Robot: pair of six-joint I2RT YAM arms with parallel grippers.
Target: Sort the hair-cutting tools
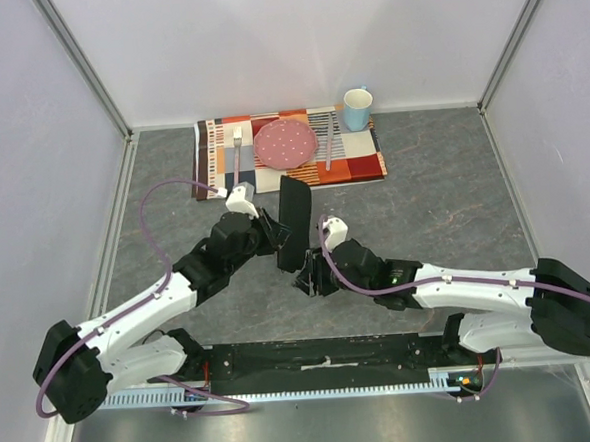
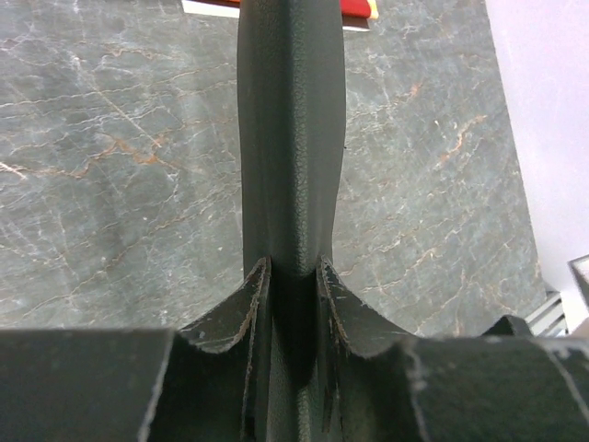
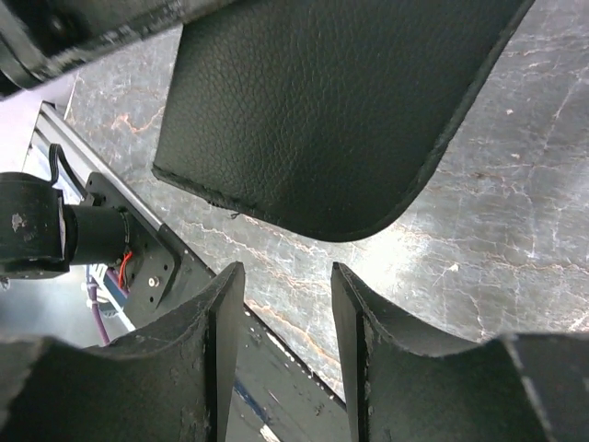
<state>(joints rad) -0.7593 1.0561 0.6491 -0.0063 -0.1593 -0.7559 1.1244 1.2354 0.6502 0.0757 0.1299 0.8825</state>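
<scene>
Hair-cutting tools: none visible in any view, no scissors or clips out on the surface [image 1: 444, 202]. My guess is they sit inside the black case [image 1: 295, 219], can't confirm. Your left tool [image 2: 293, 276] is clamped on one edge of the case, holding it up off the surface, on edge, with its length running away from the wrist. Your right tool [image 3: 285, 276] is apart, nothing between the fingers, hanging just short of the case's rounded corner, not touching it. The striped placemat [image 1: 290, 146] with its table setting lies beyond the case, well apart, not part of the job. Step in hand, as I read it: getting the case open so the contents can come out; sorting itself not started. Next move calls for you to bring the right tool onto the case and find the zip pull or a free flap (not visible here, so check the edge first). Close on it while the left holds a firm pinch. Watch for the case twisting in the left grip.
</scene>
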